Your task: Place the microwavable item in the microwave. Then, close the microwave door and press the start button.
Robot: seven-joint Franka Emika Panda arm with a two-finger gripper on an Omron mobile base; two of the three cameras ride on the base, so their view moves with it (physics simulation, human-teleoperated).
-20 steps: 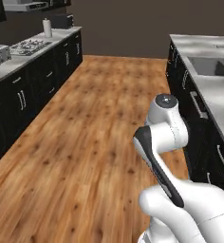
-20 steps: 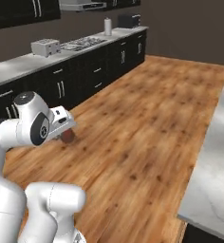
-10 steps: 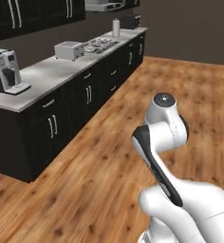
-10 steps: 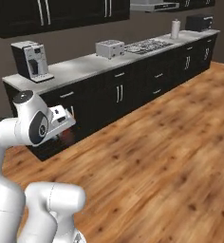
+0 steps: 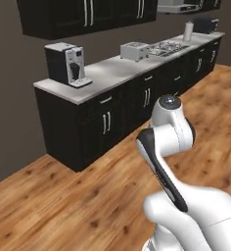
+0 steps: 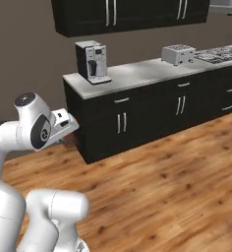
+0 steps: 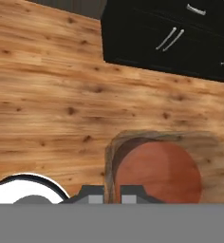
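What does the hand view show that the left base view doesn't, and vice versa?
Hand view alone: the reddish-brown microwavable item held right at the gripper, which is shut on it, with bare wood planks beneath.

Left base view alone: the arm's white elbow, the coffee machine, the toaster, the cooktop and the grey countertop, with upper cabinets above.

Both: the wooden floor and the black lower cabinets with silver handles.

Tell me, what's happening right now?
Jaws shut on a clear container with a reddish round thing in it. Carried above wood floor. Black cabinets ahead, coffee machine on top.
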